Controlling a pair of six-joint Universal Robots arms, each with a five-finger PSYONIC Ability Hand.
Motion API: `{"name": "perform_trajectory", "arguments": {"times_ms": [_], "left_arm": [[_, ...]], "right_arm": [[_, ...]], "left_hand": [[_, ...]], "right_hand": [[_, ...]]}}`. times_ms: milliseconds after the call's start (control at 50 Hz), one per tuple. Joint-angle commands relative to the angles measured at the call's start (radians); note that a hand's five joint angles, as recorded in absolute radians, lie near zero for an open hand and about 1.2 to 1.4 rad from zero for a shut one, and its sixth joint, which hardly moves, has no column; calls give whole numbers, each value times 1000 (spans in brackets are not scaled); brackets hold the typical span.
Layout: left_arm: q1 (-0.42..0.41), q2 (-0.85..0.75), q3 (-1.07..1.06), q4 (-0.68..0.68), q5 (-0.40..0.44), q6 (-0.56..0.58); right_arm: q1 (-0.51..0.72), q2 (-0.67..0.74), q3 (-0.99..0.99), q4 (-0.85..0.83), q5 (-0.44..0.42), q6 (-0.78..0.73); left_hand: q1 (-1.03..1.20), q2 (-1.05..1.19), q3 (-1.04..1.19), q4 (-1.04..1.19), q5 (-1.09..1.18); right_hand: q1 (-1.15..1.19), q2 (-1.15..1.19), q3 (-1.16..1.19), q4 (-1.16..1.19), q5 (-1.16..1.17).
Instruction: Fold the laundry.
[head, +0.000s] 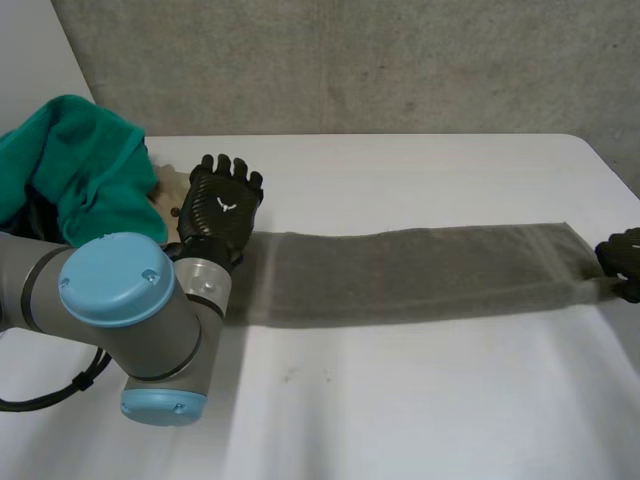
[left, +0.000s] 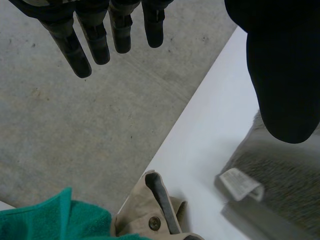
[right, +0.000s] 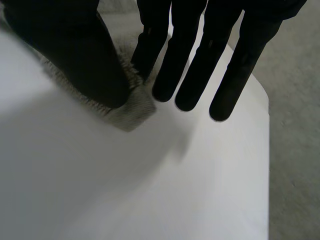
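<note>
White table (head: 420, 400) carries the grey towel (head: 420, 275), stretched from nine to three o'clock. At three, the right hand (head: 624, 262) pinches its corner between thumb and finger. At nine, the left hand (head: 222, 205) hovers spread, holding nothing. A one-sided pull may skew the towel toward the green cloth (head: 80, 160) at ten.

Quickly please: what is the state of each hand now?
Left hand: open, holding nothing.
Right hand: closed on the towel, pinching its corner.
</note>
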Motion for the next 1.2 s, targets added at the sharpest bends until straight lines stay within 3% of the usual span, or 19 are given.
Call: {"name": "perform_trajectory", "arguments": {"times_ms": [20, 100, 220, 400, 520, 600, 680, 700, 720, 740, 760, 860, 900, 1000, 1160, 1200], "left_arm": [[0, 44, -19, 0, 0, 3], [3, 89, -41, 0, -1, 3], [7, 138, -79, 2, 0, 0], [7, 173, -108, 0, -4, -38], [6, 192, -122, 0, -3, -55], [-2, 193, -127, 0, -3, -58], [-11, 186, -131, 0, -3, -69], [-13, 184, -130, 0, -1, -71], [-19, 180, -127, 2, 0, -72], [-22, 178, -124, 2, 0, -72], [-23, 177, -119, 2, 0, -72], [-48, 164, -92, 6, 6, -69], [-74, 144, -62, 8, 5, -69], [-117, 100, -3, 0, 3, -69], [-151, 72, 11, 2, 3, -69], [-151, 68, 10, 2, 3, -69]], "right_arm": [[-85, -15, -47, -34, 175, -17], [-98, -88, -47, -99, 243, -55], [-26, -154, -15, -114, 249, -140], [429, -211, 26, -185, 199, -115], [727, -199, 89, -289, 50, -118], [857, -116, 111, -300, 24, -140], [910, -55, 126, -300, 27, -157], [910, -56, 129, -300, 30, -155], [907, -58, 132, -303, 33, -151], [905, -62, 134, -303, 36, -145], [899, -68, 137, -305, 48, -131], [864, -154, 143, -289, 165, -16], [780, -218, 163, -244, 200, 83], [643, -271, 201, -101, 187, 259], [419, -269, 325, -24, 134, 198], [386, -266, 341, -22, 136, 152]], "left_hand": [[-12, -28, -33, -24, -45], [-15, -31, -36, -27, -48], [-15, -31, -36, -27, -48], [-12, -28, -33, -24, -45], [-12, -28, -33, -24, -45], [-12, -28, -33, -24, -45], [-15, -31, -36, -27, -48], [-15, -31, -36, -27, -48], [-15, -31, -36, -27, -48], [-15, -31, -36, -27, -48], [-15, -31, -36, -27, -48], [-16, -32, -37, -28, -49], [-16, -32, -37, -28, -49], [-16, -32, -37, -28, -49], [-16, -32, -37, -28, -49], [-16, -32, -37, -28, -49]], "right_hand": [[280, 228, 244, 245, 263], [280, 228, 244, 245, 263], [280, 228, 244, 245, 263], [280, 228, 244, 245, 263], [280, 228, 244, 245, 263], [280, 228, 244, 245, 263], [280, 228, 244, 245, 263], [170, 118, 134, 136, 154], [-92, -145, -128, -127, -109], [-403, -455, -439, -438, -420], [-926, -979, -962, -961, -943], [-942, -994, -978, -976, -959], [-942, -994, -978, -976, -959], [-942, -994, -978, -976, -959], [-942, -994, -978, -976, -959], [-812, -864, -848, -847, -829]]}}
